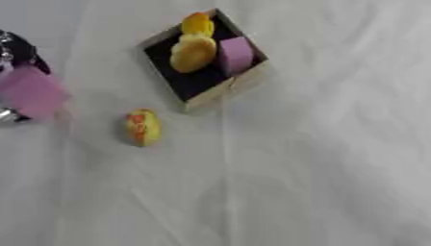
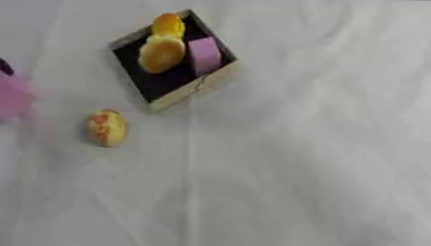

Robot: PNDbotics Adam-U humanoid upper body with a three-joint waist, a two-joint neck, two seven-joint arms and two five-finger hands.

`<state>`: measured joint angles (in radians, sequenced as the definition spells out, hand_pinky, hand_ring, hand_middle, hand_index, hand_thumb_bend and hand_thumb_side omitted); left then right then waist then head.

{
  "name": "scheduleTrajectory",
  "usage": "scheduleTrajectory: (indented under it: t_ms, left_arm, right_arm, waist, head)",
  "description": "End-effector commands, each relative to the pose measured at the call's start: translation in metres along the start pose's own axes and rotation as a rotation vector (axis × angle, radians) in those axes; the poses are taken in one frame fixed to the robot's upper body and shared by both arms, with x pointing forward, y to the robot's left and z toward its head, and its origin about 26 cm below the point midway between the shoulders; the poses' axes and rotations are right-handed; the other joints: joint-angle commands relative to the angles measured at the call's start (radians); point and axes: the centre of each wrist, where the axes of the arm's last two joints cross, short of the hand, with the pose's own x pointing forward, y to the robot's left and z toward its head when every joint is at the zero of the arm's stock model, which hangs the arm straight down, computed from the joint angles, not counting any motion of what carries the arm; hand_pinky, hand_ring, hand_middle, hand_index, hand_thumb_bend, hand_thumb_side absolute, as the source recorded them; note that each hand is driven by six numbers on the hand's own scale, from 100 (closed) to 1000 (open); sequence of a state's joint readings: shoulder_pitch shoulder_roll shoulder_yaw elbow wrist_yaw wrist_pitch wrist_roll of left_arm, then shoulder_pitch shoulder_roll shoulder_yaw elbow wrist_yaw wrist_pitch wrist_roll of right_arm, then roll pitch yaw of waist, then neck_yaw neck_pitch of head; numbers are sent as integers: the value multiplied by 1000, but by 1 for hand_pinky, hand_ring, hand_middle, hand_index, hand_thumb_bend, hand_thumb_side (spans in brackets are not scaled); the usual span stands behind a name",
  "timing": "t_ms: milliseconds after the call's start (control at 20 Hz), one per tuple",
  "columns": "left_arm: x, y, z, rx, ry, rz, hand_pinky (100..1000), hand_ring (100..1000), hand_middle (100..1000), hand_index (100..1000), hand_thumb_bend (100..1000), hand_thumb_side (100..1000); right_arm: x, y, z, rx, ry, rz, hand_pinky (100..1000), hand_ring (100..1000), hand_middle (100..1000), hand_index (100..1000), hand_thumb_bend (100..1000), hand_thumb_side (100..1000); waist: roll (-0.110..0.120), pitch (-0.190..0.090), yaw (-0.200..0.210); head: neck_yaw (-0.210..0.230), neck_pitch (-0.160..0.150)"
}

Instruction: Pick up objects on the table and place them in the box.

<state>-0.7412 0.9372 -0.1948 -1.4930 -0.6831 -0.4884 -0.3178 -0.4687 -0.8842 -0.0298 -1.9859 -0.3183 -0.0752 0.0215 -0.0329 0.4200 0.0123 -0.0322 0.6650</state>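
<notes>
Left hand (image 1: 12, 53), far left edge, well left of the box (image 1: 238, 85) and level with it. Only a sliver visible. Mostly black casing, rounded outline along upper part. Pale silver glints at top edge and again at lower edge, metallic-looking. Surface dark and glossy where light catches. No cables, screws or markings discernible; detail too blurred. Lower portion masked by a pink block in front. In right eye view only a thin dark trace at the frame edge. No other robot parts visible.

Bright, even light; soft shadows, overall blur.
</notes>
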Motion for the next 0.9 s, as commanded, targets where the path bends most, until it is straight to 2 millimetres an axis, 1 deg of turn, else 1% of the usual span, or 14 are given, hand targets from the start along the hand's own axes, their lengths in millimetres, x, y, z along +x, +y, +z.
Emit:
scheduleTrajectory:
  t_ms: [50,100,200,400,650,750,900]
  left_arm:
    - [8,32,-10,75,-44,14,561,499,453,543,173,159]
    - [11,39,-15,94,-56,25,560,496,452,542,137,156]
    - [16,49,-26,134,-74,55,560,492,447,538,100,155]
    - [24,61,-50,218,-93,131,560,488,436,531,100,163]
    - [28,59,-73,235,-93,178,574,498,438,532,100,165]
    - [27,55,-80,230,-83,176,576,500,439,534,100,168]
    - [25,49,-89,228,-68,175,579,505,447,540,100,165]
  right_arm:
    - [10,-7,-5,10,-36,27,1000,988,696,800,100,463]
    - [11,-7,-6,13,-38,28,1000,988,696,800,100,463]
    - [11,-7,-7,17,-45,29,1000,988,695,800,100,463]
    - [13,-7,-9,22,-57,28,1000,988,694,799,100,462]
    - [15,-7,-12,20,-70,27,1000,987,693,799,100,461]
    - [16,-7,-13,23,-77,27,1000,987,692,798,100,449]
    - [17,-7,-15,27,-85,26,1000,988,692,798,100,458]
  waist:
    - [19,-48,-5]
    - [21,-47,-7]
    - [23,-45,-13]
    - [27,-37,-29]
    - [30,-24,-50]
    - [31,-18,-59]
    - [33,-11,-72]
  head:
    - [-14,2]
    - [-14,0]
    - [-14,-3]
    - [-15,-9]
    - [-12,-26]
    - [-7,-33]
    - [-1,-42]
